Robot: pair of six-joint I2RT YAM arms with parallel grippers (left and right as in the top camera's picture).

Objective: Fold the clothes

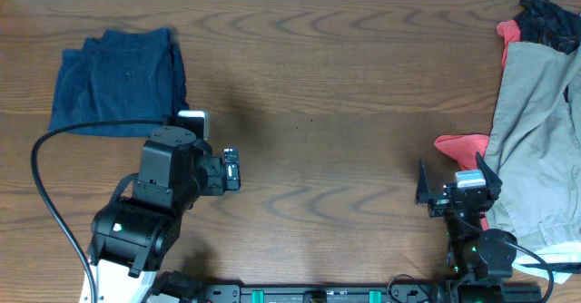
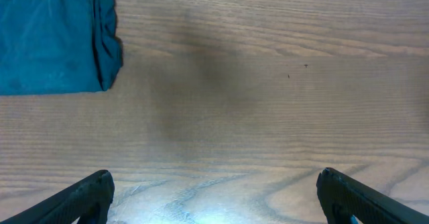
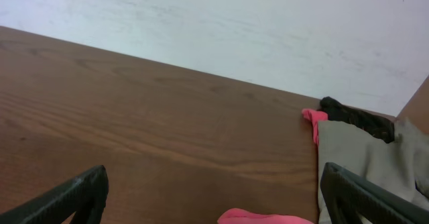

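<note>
Could drag folded shorts (image 1: 118,81) open with a low left gripper (image 2: 214,197) swing, or snag red cloth (image 1: 458,145) with right gripper (image 3: 213,197). Both splayed, empty.

The table (image 1: 345,94) is showing smooth brown wood grain, faintly glossy under the light. The shorts (image 1: 118,81) are looking like soft matt denim, the beige garment (image 1: 536,131) like matt woven cloth.

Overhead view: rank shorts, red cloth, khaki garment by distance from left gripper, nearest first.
From the left gripper:
1. Shorts: close, toward the far-left corner.
2. Red cloth: across the table, right side.
3. Khaki garment: right edge, just beyond it.
</note>
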